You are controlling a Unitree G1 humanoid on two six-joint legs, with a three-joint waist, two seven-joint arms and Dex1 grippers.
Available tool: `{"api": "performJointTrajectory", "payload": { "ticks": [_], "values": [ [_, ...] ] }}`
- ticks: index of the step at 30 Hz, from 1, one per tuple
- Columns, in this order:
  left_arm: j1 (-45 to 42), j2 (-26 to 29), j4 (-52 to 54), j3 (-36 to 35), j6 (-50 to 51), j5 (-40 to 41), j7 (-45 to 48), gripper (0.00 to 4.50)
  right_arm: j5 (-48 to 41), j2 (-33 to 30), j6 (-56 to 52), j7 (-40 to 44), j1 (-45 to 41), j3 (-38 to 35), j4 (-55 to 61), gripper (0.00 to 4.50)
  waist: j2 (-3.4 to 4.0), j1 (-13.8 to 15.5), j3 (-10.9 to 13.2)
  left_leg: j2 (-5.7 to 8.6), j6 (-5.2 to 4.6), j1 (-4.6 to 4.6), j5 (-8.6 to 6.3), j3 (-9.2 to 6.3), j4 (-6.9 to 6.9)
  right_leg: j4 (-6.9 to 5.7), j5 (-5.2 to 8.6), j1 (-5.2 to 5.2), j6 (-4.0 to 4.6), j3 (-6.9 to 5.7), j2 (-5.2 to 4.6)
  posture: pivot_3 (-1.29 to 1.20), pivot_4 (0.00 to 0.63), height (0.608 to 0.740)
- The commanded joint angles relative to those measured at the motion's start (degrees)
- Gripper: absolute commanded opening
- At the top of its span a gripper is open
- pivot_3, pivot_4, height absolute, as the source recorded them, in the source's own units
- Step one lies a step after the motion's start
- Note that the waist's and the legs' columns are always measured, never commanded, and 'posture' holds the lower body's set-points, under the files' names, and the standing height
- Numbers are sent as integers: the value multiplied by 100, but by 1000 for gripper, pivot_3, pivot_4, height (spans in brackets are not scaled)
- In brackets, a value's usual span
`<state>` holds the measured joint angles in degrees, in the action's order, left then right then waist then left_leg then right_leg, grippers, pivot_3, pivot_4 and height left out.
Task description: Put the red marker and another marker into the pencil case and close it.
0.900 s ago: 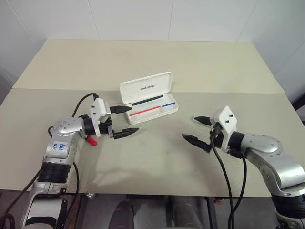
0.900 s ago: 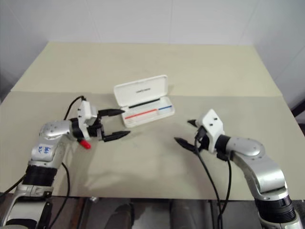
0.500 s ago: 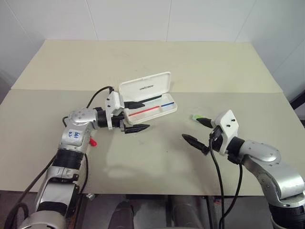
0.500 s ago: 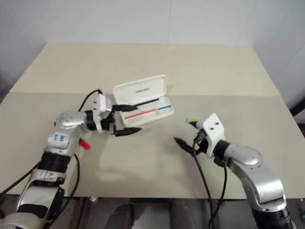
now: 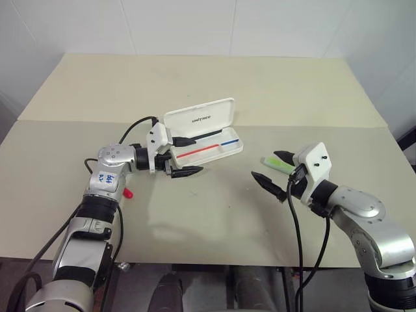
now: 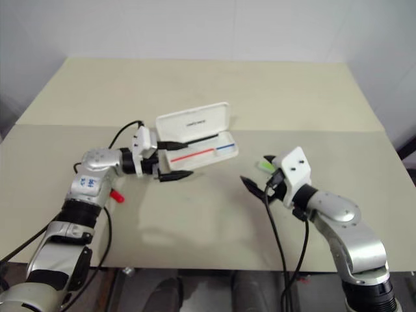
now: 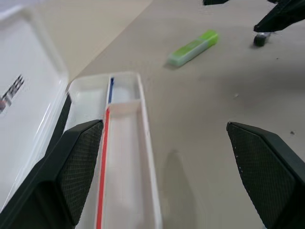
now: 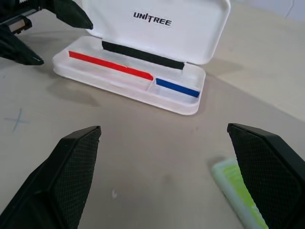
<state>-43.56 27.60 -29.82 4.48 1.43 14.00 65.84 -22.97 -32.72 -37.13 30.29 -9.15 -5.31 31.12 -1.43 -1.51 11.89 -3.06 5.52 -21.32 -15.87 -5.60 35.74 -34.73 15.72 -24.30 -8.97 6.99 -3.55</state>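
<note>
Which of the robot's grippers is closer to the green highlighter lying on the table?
The right. The right gripper hangs open right beside the green highlighter, while the left gripper is open far across the table, at the white pencil case.

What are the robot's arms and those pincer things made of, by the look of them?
Both arms are silver-grey metal with black joints. Each ends in a white box carrying two black, pointed jaws with textured inner faces: left gripper, right gripper. Black cables loop along both, and blue handwriting marks the left arm.
</note>
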Motion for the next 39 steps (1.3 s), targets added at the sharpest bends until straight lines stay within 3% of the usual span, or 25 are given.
{"api": "performJointTrajectory", "payload": {
  "ticks": [1, 15, 25, 29, 39],
  "values": [
    [-263, 14, -188, 66, 74, 6, 407, 4451, 10, 82, 170, -170, 221, -225, 303, 4500, -1, 0, 0, 1, 0, -3, 0, -1, 0, 3, -1, 0, -3, 0, -1, 0, 150, 740],
    [-1397, 21, -2018, 438, -433, -801, 1179, 4451, 92, 357, 225, -600, 619, -234, 606, 4500, -6, -15, 4, 2, -1, -4, -1, -3, -8, 9, -1, -1, -3, 0, 0, 0, 150, 740],
    [-1824, -158, -2669, 928, -698, -1679, 926, 4451, 120, 431, 248, -697, 760, -279, 680, 4500, -10, -10, 6, 3, -1, -4, 0, -4, -2, 7, -2, 0, -4, 0, 0, 0, 150, 740],
    [-1898, -193, -2858, 1050, -991, -1950, 759, 3598, 106, 398, 260, -670, 799, -344, 677, 4500, -10, -25, 6, 3, -2, -4, 0, -4, 8, 7, -2, 3, -4, 0, 1, 0, 150, 740],
    [-1937, -340, -3027, 842, -1699, -1951, 404, 301, 47, 236, 218, -531, 781, -470, 637, 4500, -11, 4, 6, 3, -2, -4, 0, -5, 5, 6, -4, 4, -7, 1, 0, 0, 150, 740]
  ]
}}
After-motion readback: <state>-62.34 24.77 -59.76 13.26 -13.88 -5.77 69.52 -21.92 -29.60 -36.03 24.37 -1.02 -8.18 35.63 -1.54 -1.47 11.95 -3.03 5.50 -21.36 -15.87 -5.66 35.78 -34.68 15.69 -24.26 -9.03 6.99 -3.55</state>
